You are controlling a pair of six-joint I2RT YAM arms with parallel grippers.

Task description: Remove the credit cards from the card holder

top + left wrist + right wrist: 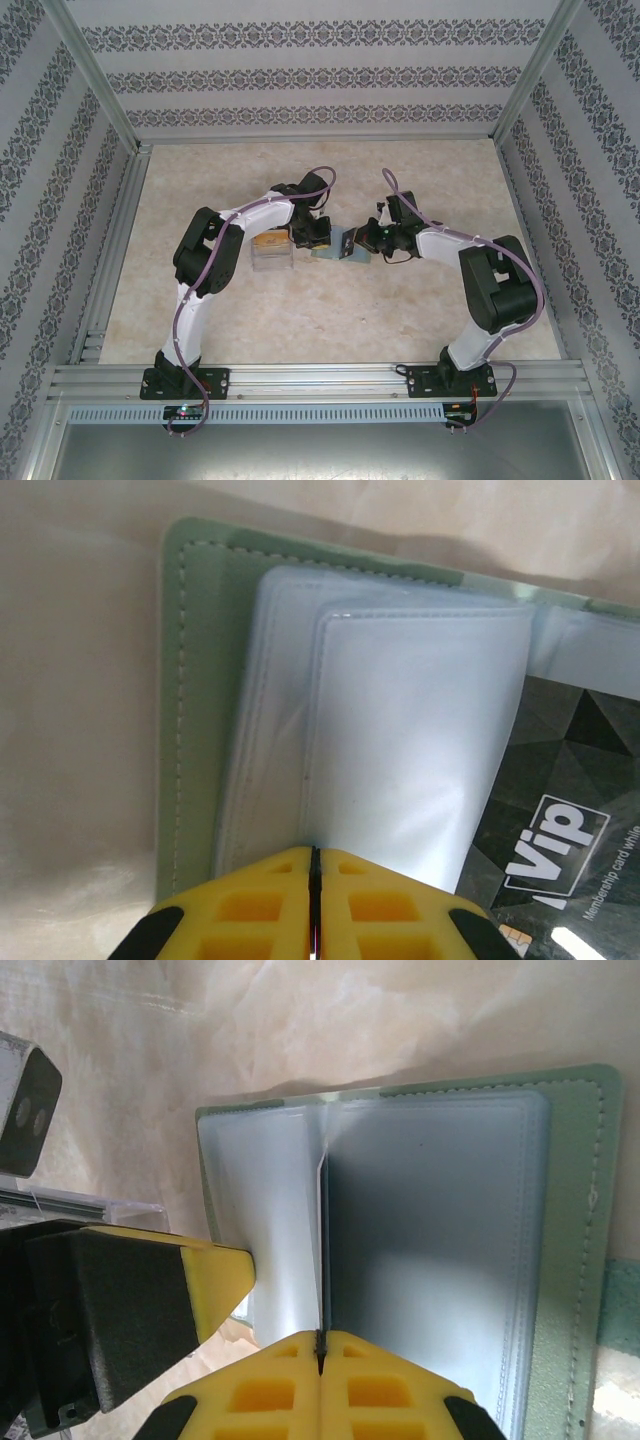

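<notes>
Open card holder (575, 1260); left end effector (313, 865) and right end effector (321, 1345) pinched on clear sleeves (400, 740); dark card (560, 810) probably to be withdrawn next.

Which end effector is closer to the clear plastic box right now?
Left. The left end effector sits just beside the clear box, at the card holder edge facing it. The right end effector is on the holder's far side, away from the box.

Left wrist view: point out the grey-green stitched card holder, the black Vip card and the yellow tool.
grey-green stitched card holder (190, 680), left wrist view, its stitched cover edge.
black Vip card (570, 770), left wrist view, its patterned face.
yellow left tool (313, 852), left wrist view, between its shut fingertips.
</notes>
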